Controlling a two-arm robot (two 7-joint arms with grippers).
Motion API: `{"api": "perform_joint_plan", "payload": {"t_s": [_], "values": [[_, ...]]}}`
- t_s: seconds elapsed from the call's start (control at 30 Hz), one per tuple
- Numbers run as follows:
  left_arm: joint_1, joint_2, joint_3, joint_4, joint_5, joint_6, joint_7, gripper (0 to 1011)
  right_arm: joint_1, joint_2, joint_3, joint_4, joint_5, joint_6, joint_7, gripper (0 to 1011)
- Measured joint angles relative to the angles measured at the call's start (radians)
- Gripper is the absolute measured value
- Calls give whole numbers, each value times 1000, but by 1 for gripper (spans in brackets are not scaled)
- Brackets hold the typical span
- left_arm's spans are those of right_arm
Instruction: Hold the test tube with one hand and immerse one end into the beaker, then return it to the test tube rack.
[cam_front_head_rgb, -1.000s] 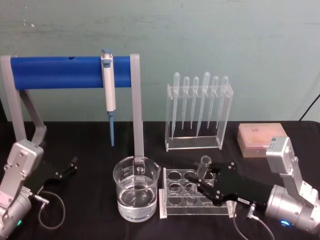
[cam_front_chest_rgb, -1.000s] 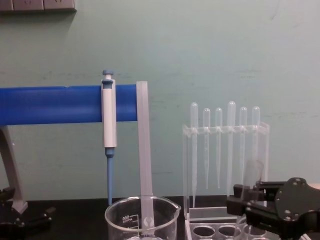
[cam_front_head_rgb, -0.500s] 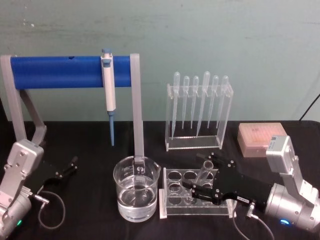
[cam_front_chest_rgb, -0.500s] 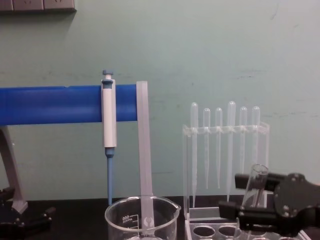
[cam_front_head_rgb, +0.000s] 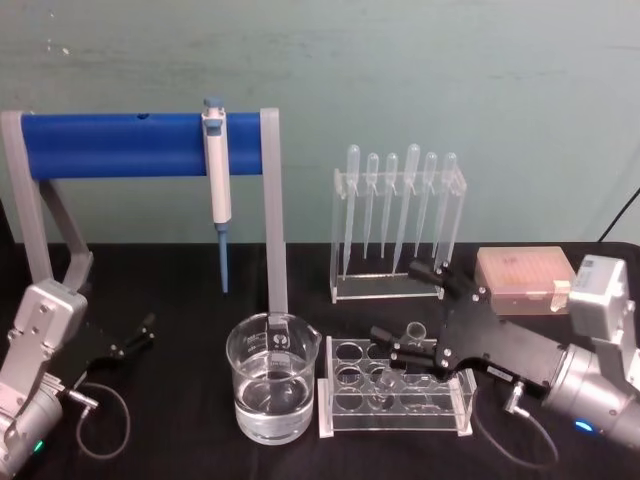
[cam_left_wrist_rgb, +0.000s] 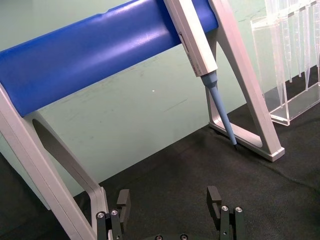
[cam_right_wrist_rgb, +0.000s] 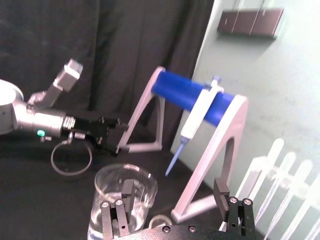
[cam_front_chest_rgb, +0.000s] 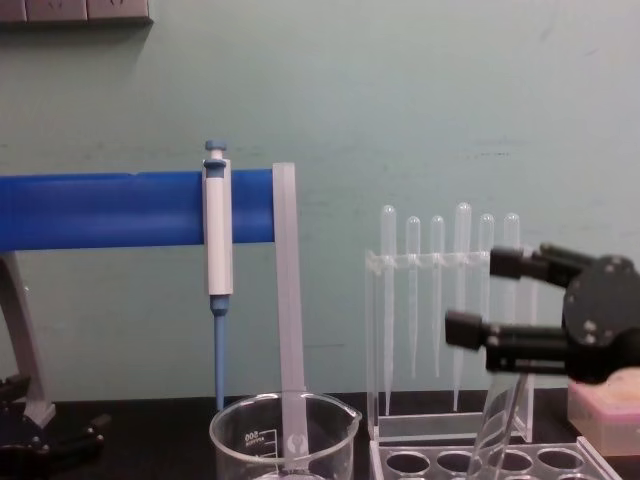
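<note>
2 black fingers (cam_front_head_rgb: 385, 334) of the right gripper (cam_front_head_rgb: 414, 305) stand apart with nothing between them, raised above the right half of the clear tube rack (cam_front_head_rgb: 395, 390); in the chest view the right gripper (cam_front_chest_rgb: 490, 295) hangs in front of the row of pipettes (cam_front_chest_rgb: 448, 290). Its silver wrist (cam_front_head_rgb: 590, 385) reaches in from the table's right edge. The test tube (cam_front_head_rgb: 405, 350) stands tilted in a hole of the rack, its flared rim just below the nearer finger; whether rim and finger touch cannot be told. In the chest view the test tube (cam_front_chest_rgb: 497, 425) leans with its top toward the right, free of the fingers above it.

The beaker (cam_front_head_rgb: 272, 375) sits just beside the rack's left end, near the table's front edge, about half full of clear liquid. Behind the rack stands the clear pipette stand (cam_front_head_rgb: 397, 232) with 6 pipettes, and to its right a pink box (cam_front_head_rgb: 520, 278) near the right edge.

The left gripper (cam_front_head_rgb: 135, 335) rests low near the table's left edge with its fingers (cam_left_wrist_rgb: 215, 197) apart and empty, under the blue bar (cam_front_head_rgb: 140, 143) of the grey frame. A blue-and-white pipettor (cam_front_head_rgb: 217, 190) hangs from that bar, tip down, behind the beaker.
</note>
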Motion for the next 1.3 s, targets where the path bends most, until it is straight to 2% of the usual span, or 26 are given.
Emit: {"api": "perform_joint_plan", "payload": {"t_s": [0.17,0.3,0.33,0.4,0.43,0.5,0.63,0.7,0.93,1.1,1.3], "values": [[0,0,0,0,0,0,0,1000,-15,-10,27,-10,5,-61,-2,1000],[0,0,0,0,0,0,0,1000,-59,-22,70,-38,-25,-81,-74,1000],[0,0,0,0,0,0,0,1000,-82,-30,88,-55,-53,-78,-131,1000],[0,0,0,0,0,0,0,1000,-113,-43,111,-74,-94,-59,-206,1000],[0,0,0,0,0,0,0,1000,-141,-61,133,-90,-125,-33,-273,1000],[0,0,0,0,0,0,0,1000,-174,-93,158,-98,-150,10,-355,1000],[0,0,0,0,0,0,0,1000,-199,-131,182,-90,-155,62,-425,1000],[0,0,0,0,0,0,0,1000,-211,-170,199,-72,-153,107,-473,1000],[0,0,0,0,0,0,0,1000,-198,-212,210,-26,-147,143,-485,1000],[0,0,0,0,0,0,0,1000,-185,-220,209,-7,-147,148,-460,1000],[0,0,0,0,0,0,0,1000,-187,-220,209,-10,-148,148,-462,1000]]}}
